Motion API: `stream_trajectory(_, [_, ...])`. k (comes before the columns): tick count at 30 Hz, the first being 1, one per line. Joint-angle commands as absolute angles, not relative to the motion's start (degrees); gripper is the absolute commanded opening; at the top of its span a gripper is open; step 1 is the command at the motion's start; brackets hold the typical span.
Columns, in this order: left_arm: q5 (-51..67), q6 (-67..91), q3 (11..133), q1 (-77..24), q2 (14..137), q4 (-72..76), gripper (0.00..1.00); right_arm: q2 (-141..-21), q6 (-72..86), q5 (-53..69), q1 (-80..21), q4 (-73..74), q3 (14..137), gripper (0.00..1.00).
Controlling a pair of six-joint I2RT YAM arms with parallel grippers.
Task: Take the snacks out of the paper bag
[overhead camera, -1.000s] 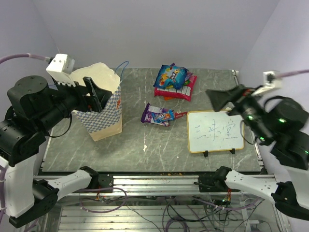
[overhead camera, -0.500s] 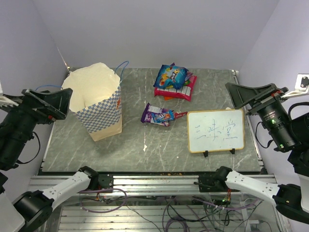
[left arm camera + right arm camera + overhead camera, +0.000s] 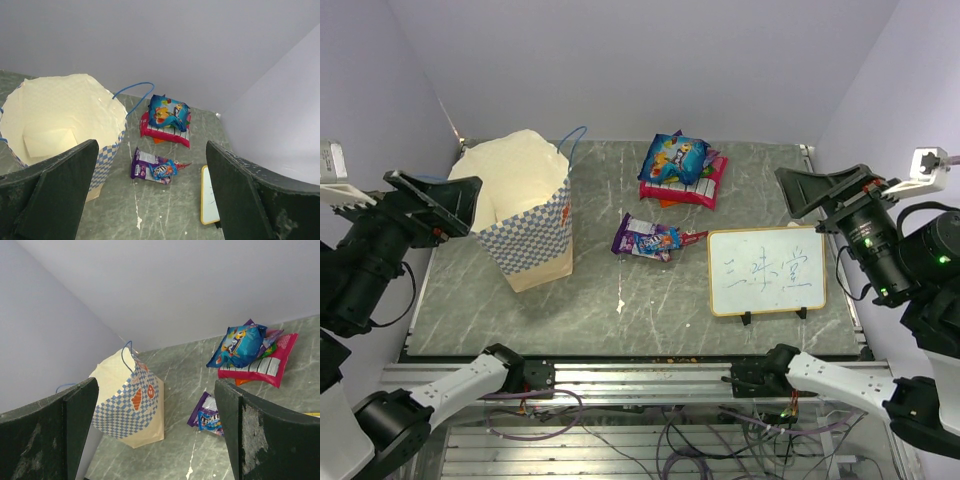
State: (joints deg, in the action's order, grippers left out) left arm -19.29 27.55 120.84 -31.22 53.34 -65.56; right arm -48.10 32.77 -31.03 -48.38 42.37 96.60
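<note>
Paper bag (image 3: 520, 215) upright on the left half of the counter (image 3: 620, 320), mouth wide open. Cream inside on show to the left wrist camera, checkered band around the upper wall, a blue string handle (image 3: 576, 135) looping up at the back rim.

Out on the stone already: a blue packet (image 3: 672, 157) lying on top of a red-and-white packet (image 3: 698, 187) near the back edge, slivers of green and purple wrapper poking out between them. A purple packet (image 3: 645, 238) with a small blue one on it and a red wrapper beside it nearer the middle, between the bag and a white writing board (image 3: 767, 271), close to the board's upper left corner and apart from the bag. Board propped on small black feet at the right front, handwriting across its face.

Left fingers (image 3: 55, 190) spread wide and holding nothing, raised off the counter's left edge, just beside the bag's rim and aimed over its mouth. Right fingers (image 3: 260, 430) likewise parted wide and empty, held high beyond the right edge near the board's far corner, facing across toward bag and packets. Neither pair touching any wrapper or the bag.
</note>
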Motion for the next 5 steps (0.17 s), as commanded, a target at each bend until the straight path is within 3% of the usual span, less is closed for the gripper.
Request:
stream_trajectory(1, [-18.67,28.77,119.46,-31.73,53.77,-65.13,0.99,-47.16,32.37,-32.83,-48.33,42.54,95.8,1.0])
stream_trajectory(5, [-18.46,29.26,118.41,-31.73,53.65,-64.72,0.99,-48.3,34.79,-36.98,-48.3,45.58,97.13,1.0])
